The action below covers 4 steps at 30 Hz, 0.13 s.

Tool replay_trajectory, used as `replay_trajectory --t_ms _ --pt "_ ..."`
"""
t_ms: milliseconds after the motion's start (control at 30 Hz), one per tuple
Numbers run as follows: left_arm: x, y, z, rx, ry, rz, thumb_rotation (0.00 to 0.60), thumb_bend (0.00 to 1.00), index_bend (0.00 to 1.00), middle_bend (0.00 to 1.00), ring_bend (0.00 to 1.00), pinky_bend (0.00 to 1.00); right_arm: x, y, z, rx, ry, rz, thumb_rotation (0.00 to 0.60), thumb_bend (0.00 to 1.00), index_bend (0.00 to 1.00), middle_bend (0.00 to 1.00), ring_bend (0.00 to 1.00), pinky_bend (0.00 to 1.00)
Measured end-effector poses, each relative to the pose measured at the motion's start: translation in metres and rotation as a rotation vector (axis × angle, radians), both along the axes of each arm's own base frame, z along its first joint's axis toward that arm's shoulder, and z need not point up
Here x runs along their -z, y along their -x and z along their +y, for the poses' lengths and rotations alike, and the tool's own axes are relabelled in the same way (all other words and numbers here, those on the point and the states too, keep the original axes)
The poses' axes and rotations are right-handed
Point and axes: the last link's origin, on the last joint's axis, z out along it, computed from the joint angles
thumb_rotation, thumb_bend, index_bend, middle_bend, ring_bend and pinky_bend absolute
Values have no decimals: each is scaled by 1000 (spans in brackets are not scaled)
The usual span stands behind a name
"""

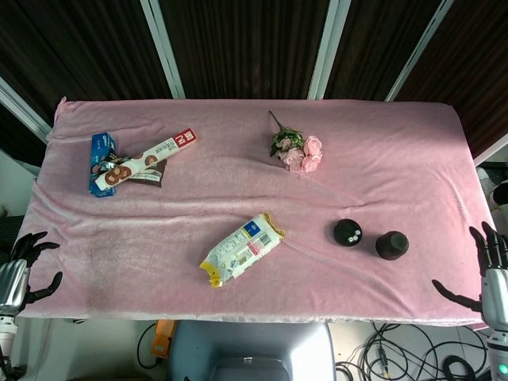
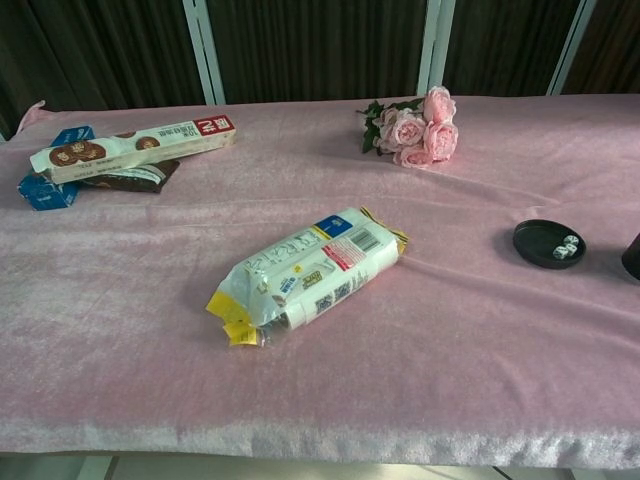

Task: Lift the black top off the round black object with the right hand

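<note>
The round black base lies flat on the pink cloth with small white dice in it. The black top stands by itself just to the right of the base, cut off at the chest view's right edge. My right hand hangs open off the table's front right corner, well clear of the top, holding nothing. My left hand is open at the front left corner, fingers spread and empty. Neither hand shows in the chest view.
A white and yellow snack bag lies at the front middle. Pink roses lie further back. Biscuit boxes are stacked at the back left. The pink cloth covers the whole table.
</note>
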Motion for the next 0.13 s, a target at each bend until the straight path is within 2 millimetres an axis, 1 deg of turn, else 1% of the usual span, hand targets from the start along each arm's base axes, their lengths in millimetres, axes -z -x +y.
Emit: replay_trajectory --t_ms 133 --pt "2 0 0 -2 8 7 600 347 312 119 51 344 2 1 0 19 -6 -3 600 178 0 0 0 119"
